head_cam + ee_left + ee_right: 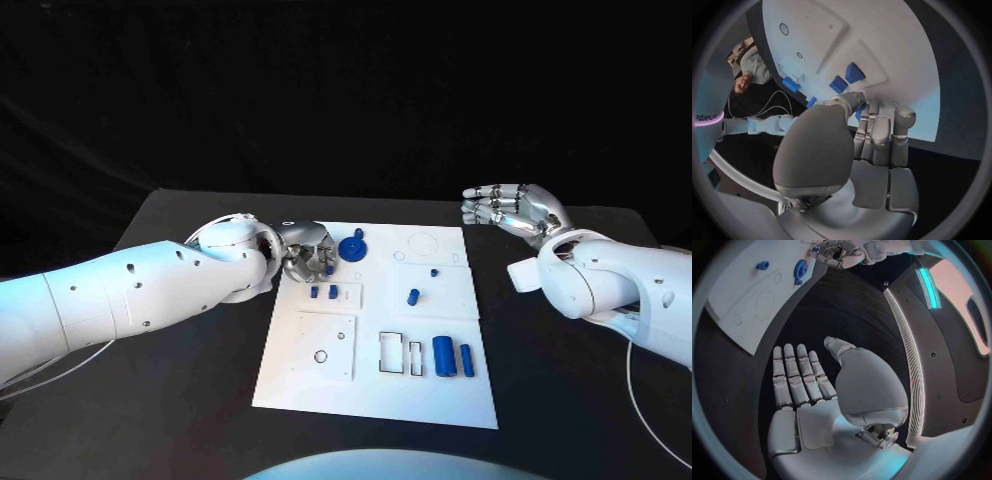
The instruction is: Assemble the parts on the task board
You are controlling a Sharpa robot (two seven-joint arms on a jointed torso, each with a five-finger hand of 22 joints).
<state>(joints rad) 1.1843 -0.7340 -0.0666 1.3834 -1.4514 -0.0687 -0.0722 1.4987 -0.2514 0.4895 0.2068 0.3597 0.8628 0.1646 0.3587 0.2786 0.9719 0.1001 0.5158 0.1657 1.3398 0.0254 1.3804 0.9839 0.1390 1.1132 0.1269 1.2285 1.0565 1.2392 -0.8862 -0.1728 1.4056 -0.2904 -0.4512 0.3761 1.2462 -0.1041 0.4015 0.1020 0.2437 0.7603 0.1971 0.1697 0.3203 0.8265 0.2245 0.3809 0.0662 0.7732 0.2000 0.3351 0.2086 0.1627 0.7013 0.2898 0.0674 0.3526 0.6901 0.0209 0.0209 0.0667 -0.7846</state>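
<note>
The white task board point(378, 395) lies in the middle of the black table. My left hand point(306, 255) hovers over the board's far left corner, its fingers curled in. Thumb and fingers pinch a small blue part point(860, 112), of which only a sliver shows. A blue disc-shaped part point(355, 246) stands just right of that hand. Two small blue pieces point(323, 292) lie close in front of it, also seen as blue pieces point(847, 78). My right hand point(511, 209) hangs over the table off the board's far right corner, fingers straight and side by side, holding nothing; the right hand point(817, 390) looks the same from its wrist.
More blue parts sit on the board: a peg point(414, 296), a tiny piece point(434, 271) and two cylinders lying flat beside a rectangular slot point(391, 352). A raised square plate point(325, 345) with two holes lies front left. Bare black table flanks the board on both sides.
</note>
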